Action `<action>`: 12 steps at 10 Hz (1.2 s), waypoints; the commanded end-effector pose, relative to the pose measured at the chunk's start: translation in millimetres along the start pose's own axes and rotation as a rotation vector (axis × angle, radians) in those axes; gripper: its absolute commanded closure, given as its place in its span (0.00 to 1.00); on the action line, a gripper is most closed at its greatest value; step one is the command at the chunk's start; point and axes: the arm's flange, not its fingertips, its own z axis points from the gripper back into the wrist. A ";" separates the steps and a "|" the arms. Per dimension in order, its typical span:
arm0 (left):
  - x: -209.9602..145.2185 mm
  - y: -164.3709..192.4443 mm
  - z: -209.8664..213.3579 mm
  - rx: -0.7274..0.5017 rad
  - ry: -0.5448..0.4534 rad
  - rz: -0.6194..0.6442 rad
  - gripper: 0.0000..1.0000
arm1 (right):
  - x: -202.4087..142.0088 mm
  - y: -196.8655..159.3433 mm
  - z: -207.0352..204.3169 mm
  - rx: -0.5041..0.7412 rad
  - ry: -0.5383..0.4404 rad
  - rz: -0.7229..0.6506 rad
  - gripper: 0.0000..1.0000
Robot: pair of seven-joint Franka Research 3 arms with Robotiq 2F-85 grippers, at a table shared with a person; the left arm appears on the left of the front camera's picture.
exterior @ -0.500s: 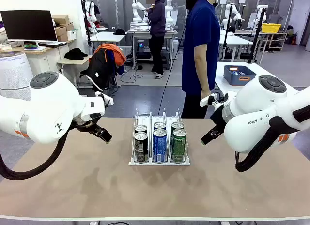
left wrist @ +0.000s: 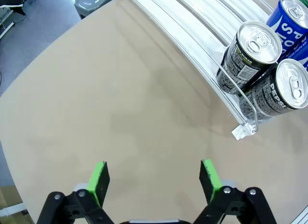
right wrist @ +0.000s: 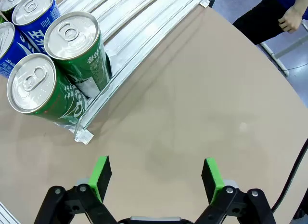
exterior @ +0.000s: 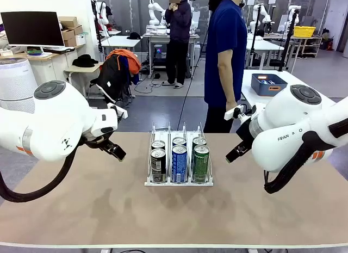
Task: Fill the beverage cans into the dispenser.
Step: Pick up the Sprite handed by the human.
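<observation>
Left gripper point(left wrist: 154, 168) and right gripper point(right wrist: 155, 165): green pads spread wide, empty, above the matte tan table point(exterior: 81, 209). Mid-table, six slim aluminium beverage cans point(exterior: 179, 163) (black, blue, green pairs) stand upright in the white wire-divided three-lane dispenser point(exterior: 148, 183). Judged: thin, dentable, glossy-slick walls; grip mid-body. Person in navy shirt point(exterior: 225, 46) stands beyond.

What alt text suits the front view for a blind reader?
Six slim drink cans, black, blue and green, stand in a small clear three-lane wire rack on a tan table. The left gripper and right gripper flank it, empty; a blue-shirted person stands behind.
</observation>
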 end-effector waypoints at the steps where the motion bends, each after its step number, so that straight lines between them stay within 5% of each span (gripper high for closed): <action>1: -0.3 0.9 0.0 0.001 0.000 0.002 0.00 | 0.0 -0.1 0.0 0.000 0.000 0.000 0.00; 9: 0.1 -0.2 0.0 0.000 0.000 0.000 0.00 | 0.0 0.0 0.0 0.000 0.000 0.000 0.00; 12: 15.9 4.2 31.8 -0.083 0.129 -0.036 0.00 | 9.0 -31.6 42.0 0.172 0.049 -0.022 0.00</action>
